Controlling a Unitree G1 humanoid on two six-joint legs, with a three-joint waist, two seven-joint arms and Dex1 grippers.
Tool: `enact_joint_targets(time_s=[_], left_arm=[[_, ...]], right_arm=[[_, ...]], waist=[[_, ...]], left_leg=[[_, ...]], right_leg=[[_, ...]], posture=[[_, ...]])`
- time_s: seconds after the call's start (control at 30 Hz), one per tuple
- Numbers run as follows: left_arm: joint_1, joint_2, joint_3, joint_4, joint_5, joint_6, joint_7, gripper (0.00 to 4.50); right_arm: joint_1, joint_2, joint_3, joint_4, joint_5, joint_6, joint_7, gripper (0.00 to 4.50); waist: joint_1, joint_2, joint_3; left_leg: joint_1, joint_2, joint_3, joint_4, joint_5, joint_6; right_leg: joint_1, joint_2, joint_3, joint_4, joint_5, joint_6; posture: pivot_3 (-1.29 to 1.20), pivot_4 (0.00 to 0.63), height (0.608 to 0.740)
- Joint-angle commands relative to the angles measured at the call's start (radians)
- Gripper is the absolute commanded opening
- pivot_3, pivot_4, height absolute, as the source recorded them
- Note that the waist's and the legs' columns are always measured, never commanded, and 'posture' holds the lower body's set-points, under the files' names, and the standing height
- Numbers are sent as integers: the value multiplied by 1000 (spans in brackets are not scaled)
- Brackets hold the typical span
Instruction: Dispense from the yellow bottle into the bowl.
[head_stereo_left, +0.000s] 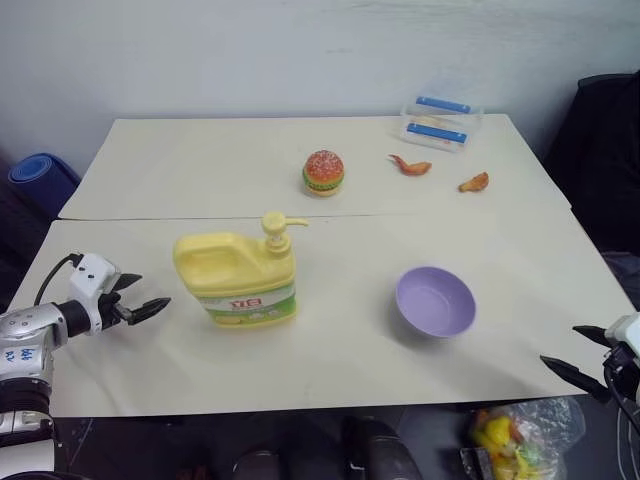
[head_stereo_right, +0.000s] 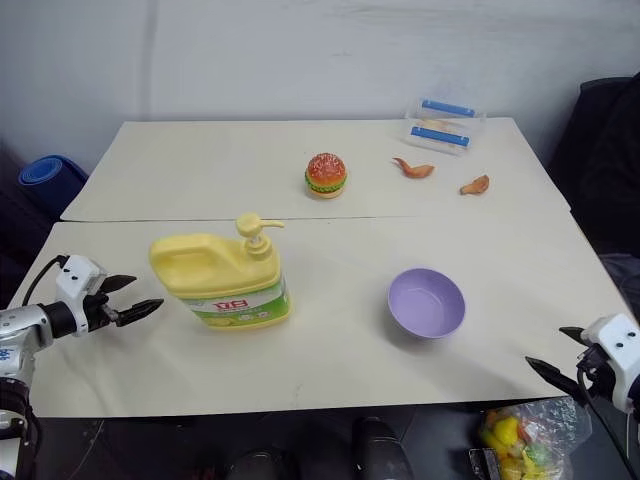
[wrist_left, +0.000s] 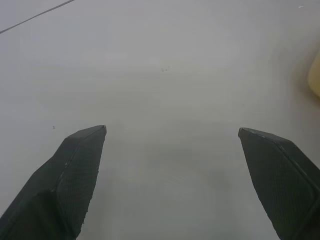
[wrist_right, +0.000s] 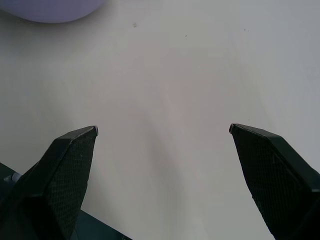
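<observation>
The yellow bottle (head_stereo_left: 240, 278) stands upright on the near half of the cream table (head_stereo_left: 340, 350), its pump spout pointing right. The lavender bowl (head_stereo_left: 435, 300) sits to its right, apart from it and holding nothing. My left gripper (head_stereo_left: 140, 295) hovers open just left of the bottle, fingers aimed toward it without touching. In the left wrist view the fingertips (wrist_left: 85, 150) stand wide over bare table, with the bottle's edge (wrist_left: 315, 75) at the side. My right gripper (head_stereo_left: 570, 355) is open at the table's near right corner, short of the bowl (wrist_right: 50, 10).
A toy burger (head_stereo_left: 323, 172) sits behind the bottle on the far half. Two orange food pieces (head_stereo_left: 410, 165) and a clear box with blue bars (head_stereo_left: 440, 122) lie at the far right. A bag of yellow items (head_stereo_left: 515, 435) sits on the floor below the table's near right edge.
</observation>
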Motion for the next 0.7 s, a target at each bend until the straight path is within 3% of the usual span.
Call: enact_joint_targets(time_s=[0.03,0.23,0.47,0.7], left_arm=[[24,9,10,-40,-17,-5,-35,4500],[33,11,12,-58,-19,45,-42,4500],[-91,93,50,-53,-87,151,-150,4500],[-380,245,89,-315,-362,549,-398,4500]], right_arm=[[11,-5,-30,-22,2,-17,-5,4431],[25,-4,-32,-35,3,-13,-11,4431],[81,-16,-101,-188,100,121,24,4431],[114,-40,-171,-570,247,334,16,4431]], waist=[[-1,0,0],[0,0,0],[1,-1,0],[3,-5,0]], left_leg=[[0,0,0,0,0,0],[0,0,0,0,0,0],[0,0,0,1,0,0],[-3,0,-1,7,-1,0]], right_leg=[[0,0,0,0,0,0],[0,0,0,0,0,0],[0,0,0,0,0,0],[-1,5,-1,3,0,0]], posture=[[0,150,740],[0,150,740],[0,150,740],[0,150,740]])
